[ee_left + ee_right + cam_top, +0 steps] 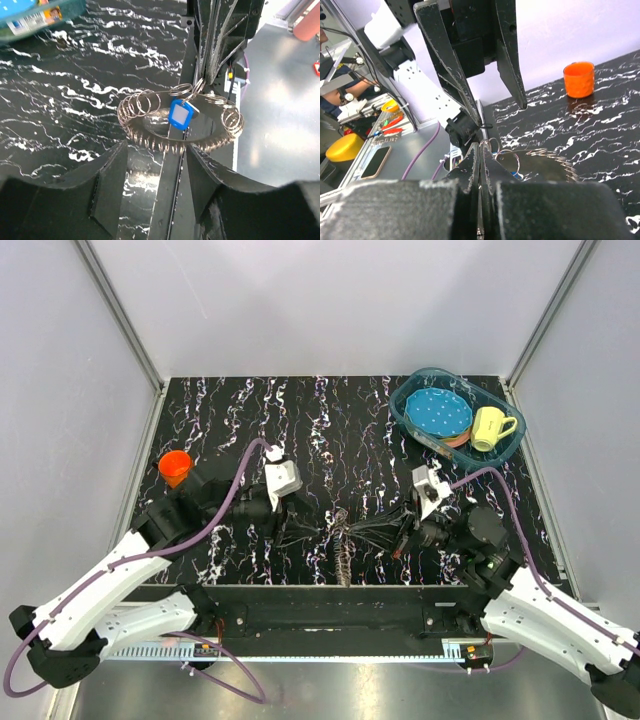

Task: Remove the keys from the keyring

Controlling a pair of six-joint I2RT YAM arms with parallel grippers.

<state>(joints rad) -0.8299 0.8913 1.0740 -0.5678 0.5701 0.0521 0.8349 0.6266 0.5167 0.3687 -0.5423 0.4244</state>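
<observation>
Right gripper [480,150] tight on the keyring [152,116], grip point hidden; left gripper [157,152] wide open, empty; keys [137,107] tangled, indistinct.

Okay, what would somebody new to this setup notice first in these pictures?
Probably the keyring, bristling with small grey keys and one blue tag, near the front edge of the table; the right end effector pinches it while the left end effector faces it, open. Next, the orange cup at the left and the blue basin holding a dotted plate and yellow mug at the back right.
</observation>
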